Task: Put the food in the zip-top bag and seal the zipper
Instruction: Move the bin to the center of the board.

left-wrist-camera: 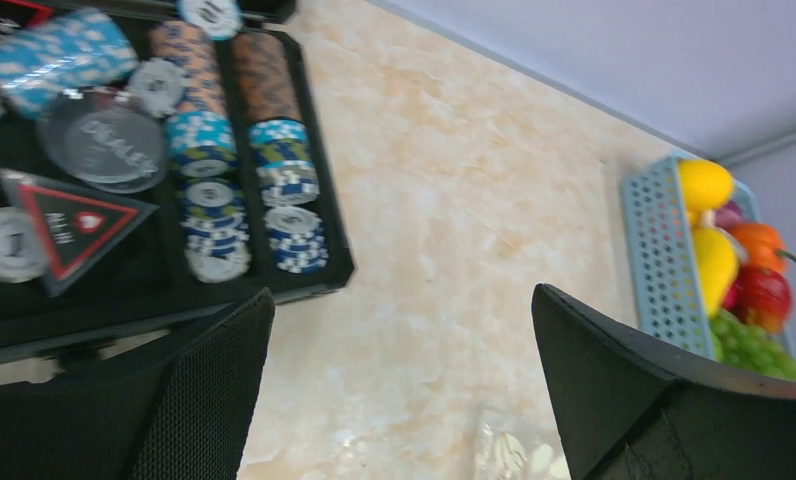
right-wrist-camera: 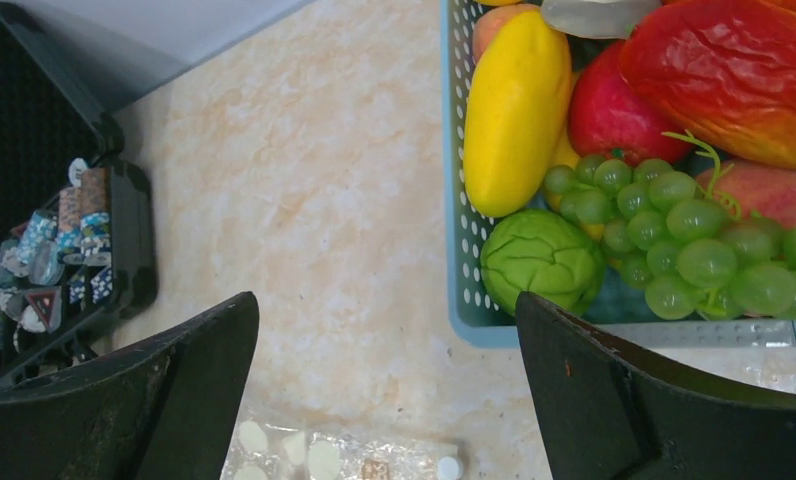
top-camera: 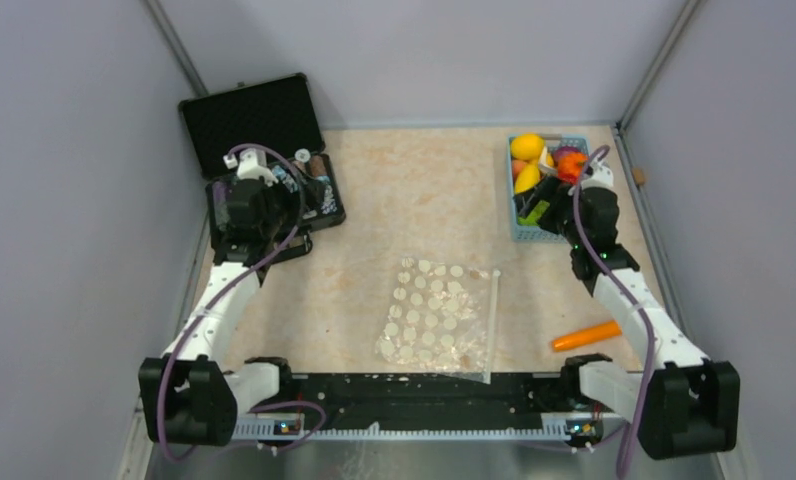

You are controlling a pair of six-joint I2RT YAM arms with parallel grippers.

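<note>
The zip-top bag, clear with white dots, lies flat in the middle near the front, its white zipper along the right edge. An orange carrot lies on the table to its right. More food fills a light-blue basket at the back right: a yellow fruit, green grapes, a green ball and red fruits. My right gripper hangs open and holds nothing at the basket's near left corner. My left gripper is open and holds nothing over the black case.
An open black case with poker chips sits at the back left, close to the left gripper. Grey walls close in the table on three sides. The bag's far corner shows below the right fingers.
</note>
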